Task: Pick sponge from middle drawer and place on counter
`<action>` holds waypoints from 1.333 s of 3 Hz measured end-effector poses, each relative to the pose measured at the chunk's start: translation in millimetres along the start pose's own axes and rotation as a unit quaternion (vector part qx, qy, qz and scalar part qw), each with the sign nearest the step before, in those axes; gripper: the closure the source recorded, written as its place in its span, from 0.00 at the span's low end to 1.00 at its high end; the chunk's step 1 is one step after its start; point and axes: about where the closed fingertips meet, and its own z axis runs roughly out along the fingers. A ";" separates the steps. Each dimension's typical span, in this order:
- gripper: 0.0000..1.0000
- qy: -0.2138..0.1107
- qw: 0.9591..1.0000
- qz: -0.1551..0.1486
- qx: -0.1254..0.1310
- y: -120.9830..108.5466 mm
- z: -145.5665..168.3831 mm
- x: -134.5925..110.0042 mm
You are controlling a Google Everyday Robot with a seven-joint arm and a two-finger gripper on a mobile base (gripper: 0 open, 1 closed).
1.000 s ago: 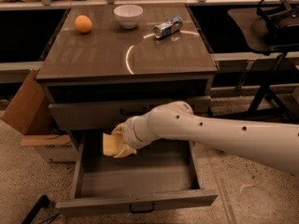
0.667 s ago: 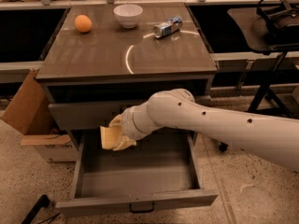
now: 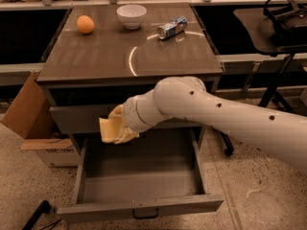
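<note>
I am pinching the sponge (image 3: 108,129) in my gripper (image 3: 119,127). It is hanging clear of the middle drawer (image 3: 139,210), which is standing open below me, and it is sitting level with the shut upper drawer front (image 3: 76,116), just under the lip of the counter (image 3: 110,51).

That lip is what I am worrying about. It is jutting out behind my wrist, so I am judging that a lift that drifts inward could catch the sponge or my wrist on its edge. The sponge is soft and bent, and much of it is sticking out past my fingers, so a knock there could be enough to drag it loose and drop it back into the drawer. I am thinking the safer line is to come outward before rising.

Up on the counter, the near half is offering room to set the sponge down. An orange fruit (image 3: 85,24), a white bowl (image 3: 131,16) and a can on its side (image 3: 171,28) are lying along the far edge, well apart from where I would land. A cardboard box (image 3: 24,114) is leaning at the cabinet's left side, out of my way
</note>
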 end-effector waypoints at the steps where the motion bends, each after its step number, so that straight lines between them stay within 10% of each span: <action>1: 1.00 0.001 1.000 -0.021 0.008 -34.5 -27.2 -11.3; 4: 1.00 0.022 0.998 0.017 0.065 -147.9 -91.7 -14.1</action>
